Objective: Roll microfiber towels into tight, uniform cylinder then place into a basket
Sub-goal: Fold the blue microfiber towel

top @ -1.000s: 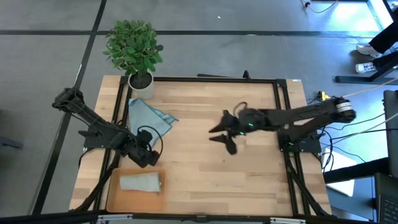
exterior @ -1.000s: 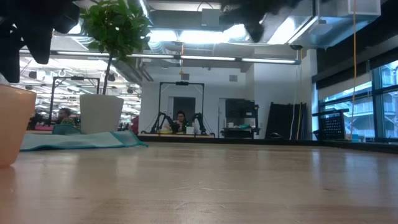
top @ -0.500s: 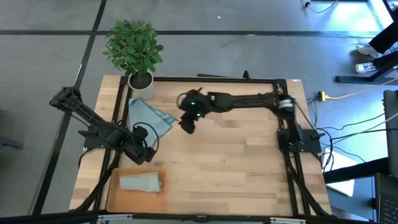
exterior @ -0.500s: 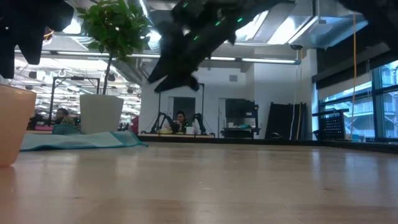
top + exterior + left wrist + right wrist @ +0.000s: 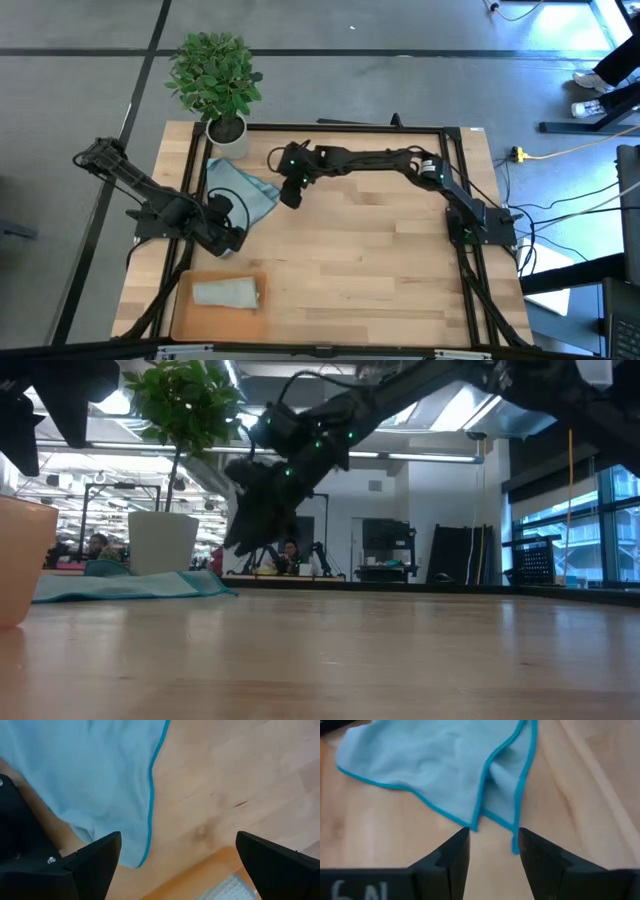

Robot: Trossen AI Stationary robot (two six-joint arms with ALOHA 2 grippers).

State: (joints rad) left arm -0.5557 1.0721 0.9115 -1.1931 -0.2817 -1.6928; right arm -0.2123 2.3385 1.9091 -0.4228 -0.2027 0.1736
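Left tool (image 5: 228, 238) stands open and empty above the worktop (image 5: 380, 270), between the basket (image 5: 180, 310), which holds one rolled grey-green towel (image 5: 226, 292), and the loose blue towel (image 5: 243, 190) lying flat near the plant pot (image 5: 228, 138). Right tool (image 5: 290, 197) hovers just beside that cloth's corner, fingers parted, holding nothing. Recommended: pinch the hem squarely, spread it flat, then roll evenly.

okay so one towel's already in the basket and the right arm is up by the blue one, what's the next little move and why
Probably lower the right gripper onto the near corner of the blue towel and pinch it. Its fingers are open just short of the folded edge, above the table, and the towel lies loose and unrolled. The left gripper hovers open at the towel's other side.
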